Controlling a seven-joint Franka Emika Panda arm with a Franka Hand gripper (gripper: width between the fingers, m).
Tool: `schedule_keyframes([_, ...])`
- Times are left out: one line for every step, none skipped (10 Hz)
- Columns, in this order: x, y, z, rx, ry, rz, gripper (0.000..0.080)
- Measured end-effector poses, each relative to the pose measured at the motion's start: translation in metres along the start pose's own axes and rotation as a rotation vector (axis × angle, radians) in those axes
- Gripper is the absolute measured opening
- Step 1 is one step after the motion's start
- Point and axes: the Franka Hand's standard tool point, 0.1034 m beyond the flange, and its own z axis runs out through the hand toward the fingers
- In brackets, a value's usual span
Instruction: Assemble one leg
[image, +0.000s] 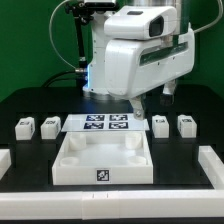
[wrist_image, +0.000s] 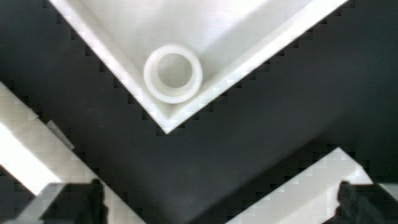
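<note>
Exterior view, from near to far: closest to me, at 6 o'clock, runs the long white rail, and behind it sits the big white square plastic tray (image: 75, 165) with round holes in its corners and a black-and-white tag on its front wall. Just behind it, toward 12 o'clock, lies the thin flat white marker board (image: 105, 123). I count four small white plastic block legs, each with a square black-and-white tag, in a row with that board. The first leg (image: 24, 126) and second leg (image: 48, 124) stand at about 10 o'clock from the tray. The third leg (image: 161, 125) and fourth leg (image: 186, 124) stand at about 2 o'clock. All four rest on the black table (image: 30, 150), apart from the tray, and nothing holds them. The big white robot arm's gripper hangs near the tray's front right corner.

On the wrist view, the gripper (wrist_image: 205, 205) has its dark fingertips (wrist_image: 68, 205) spread wide with nothing between them. Beyond them I see one tray corner and its round white socket (wrist_image: 173, 72).
</note>
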Motion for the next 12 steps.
schedule_keyframes([0.0, 0.0, 0.0, 0.0, 0.0, 0.0, 0.065])
schedule_keyframes([0.0, 0.0, 0.0, 0.0, 0.0, 0.0, 0.065])
schedule_keyframes([0.0, 0.0, 0.0, 0.0, 0.0, 0.0, 0.065])
schedule_keyframes([0.0, 0.0, 0.0, 0.0, 0.0, 0.0, 0.065])
schedule_keyframes([0.0, 0.0, 0.0, 0.0, 0.0, 0.0, 0.065])
schedule_keyframes([0.0, 0.0, 0.0, 0.0, 0.0, 0.0, 0.065])
schedule_keyframes([0.0, 0.0, 0.0, 0.0, 0.0, 0.0, 0.065])
schedule_keyframes([0.0, 0.0, 0.0, 0.0, 0.0, 0.0, 0.065])
schedule_keyframes([0.0, 0.0, 0.0, 0.0, 0.0, 0.0, 0.065])
schedule_keyframes([0.0, 0.0, 0.0, 0.0, 0.0, 0.0, 0.065])
schedule_keyframes([-0.001, -0.001, 0.001, -0.003, 0.003, -0.014, 0.065])
schedule_keyframes([-0.016, -0.013, 0.012, -0.013, 0.016, -0.075, 0.065])
